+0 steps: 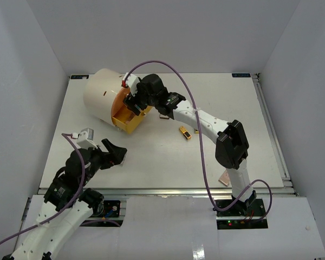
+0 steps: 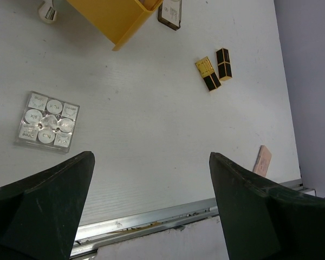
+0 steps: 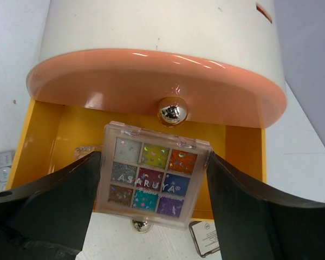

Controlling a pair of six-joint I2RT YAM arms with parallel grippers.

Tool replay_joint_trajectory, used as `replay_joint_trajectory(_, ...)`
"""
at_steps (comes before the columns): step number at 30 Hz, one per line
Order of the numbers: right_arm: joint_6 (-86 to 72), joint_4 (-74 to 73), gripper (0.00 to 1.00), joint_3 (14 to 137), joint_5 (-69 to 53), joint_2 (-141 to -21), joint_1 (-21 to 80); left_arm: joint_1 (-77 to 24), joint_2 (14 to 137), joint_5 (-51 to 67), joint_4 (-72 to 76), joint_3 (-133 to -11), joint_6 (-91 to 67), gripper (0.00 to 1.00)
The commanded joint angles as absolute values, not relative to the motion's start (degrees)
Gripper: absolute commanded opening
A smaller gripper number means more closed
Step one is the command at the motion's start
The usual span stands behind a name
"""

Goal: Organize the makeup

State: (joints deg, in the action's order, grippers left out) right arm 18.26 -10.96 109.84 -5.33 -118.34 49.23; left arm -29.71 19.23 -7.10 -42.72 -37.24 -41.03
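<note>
Right wrist view: the right gripper (image 3: 153,181) stands wide yet is closed on the square clear-cased palette of nine glittering multicolour pans (image 3: 151,162), one finger against each side edge, the case slightly tilted. Directly beneath it lies the open yellow plastic drawer (image 3: 38,135) of the big cream cylinder organiser (image 3: 151,27). The peach-coloured drawer front (image 3: 97,76) above, with its round silver knob (image 3: 172,111), overhangs just behind the palette's far edge. Judgement: the step in hand is setting this palette into the drawer. To do it well, level the case, keep it clear of the knob and the overhang, and lower it inside the yellow walls. Release only near the drawer floor, so that it cannot tip onto the rim. Left wrist view: the left gripper (image 2: 151,162) is spread fully and holds nothing above the white table (image 2: 151,108). Outstanding on that table: two gold-and-black lipstick tubes (image 2: 208,74) just beside each other, a grey square palette of silver pans (image 2: 46,120), and a thin pinkish palette (image 2: 262,160) near the front edge.
</note>
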Motion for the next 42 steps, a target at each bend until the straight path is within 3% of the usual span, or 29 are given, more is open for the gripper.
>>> replay_joint_trajectory(1,19.6,-6.5,0.89,110.8,-3.2,-116.8,49.1,-29.4,19.7,-8.0,-43.8,-38.8,-41.9,0.98)
replay_joint_trajectory(4,19.9,-6.2,0.98,110.0,-3.1,-115.6,49.2,-29.4,20.4,-8.1,-43.8,-38.7,-42.1,0.98)
replay_joint_trajectory(11,20.4,-8.1,0.9,108.3,-5.9,-110.6,48.5,-29.4,26.9,-8.1,-42.2,-38.3,-41.3,0.98)
replay_joint_trajectory(15,22.1,-11.3,0.9,102.0,-23.4,-103.2,43.8,-29.4,34.0,-8.3,-42.0,-39.4,-40.4,0.98)
replay_joint_trajectory(19,18.6,-10.8,0.9,89.5,-50.1,-93.1,36.5,-29.4,42.3,-8.5,-41.6,-40.8,-39.3,0.98)
replay_joint_trajectory(29,18.1,3.0,0.9,53.5,-60.0,-67.2,23.8,-28.8,58.9,-18.1,-37.4,-40.1,-42.6,0.98)
replay_joint_trajectory(34,13.5,7.8,0.9,50.5,-65.0,-65.0,17.3,-27.0,63.4,-20.0,-36.6,-41.1,-40.6,0.98)
replay_joint_trajectory(42,9.7,11.6,0.9,48.8,-67.9,-65.5,16.4,-25.2,63.0,-22.2,-34.4,-34.7,-47.0,0.98)
